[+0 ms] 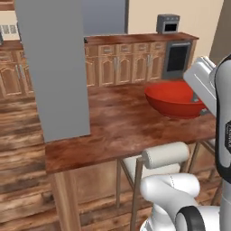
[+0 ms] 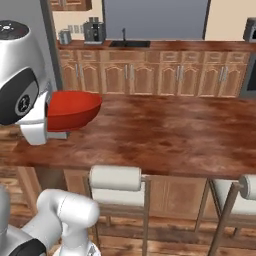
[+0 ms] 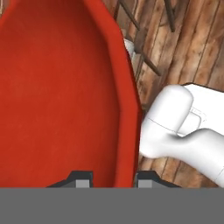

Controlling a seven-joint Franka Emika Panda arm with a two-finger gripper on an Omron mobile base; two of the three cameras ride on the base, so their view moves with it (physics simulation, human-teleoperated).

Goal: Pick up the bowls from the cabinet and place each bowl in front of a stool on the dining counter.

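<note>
The jaws grip the red bowl (image 3: pixel 61 87) by its rim, above the counter (image 1: pixel 117 131) at centre right. It isn't set down by a stool (image 2: pixel 116 178) yet, I'd say; the second bowl remains.

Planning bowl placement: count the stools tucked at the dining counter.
2. One stool sits under the dining counter edge near the held red bowl; another stool stands at the right edge. More may be out of frame.

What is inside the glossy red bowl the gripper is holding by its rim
Nothing shows inside the glossy red bowl: its visible interior is bare red. The gripper pinches its rim; the hand view cuts off part of the inside.
</note>
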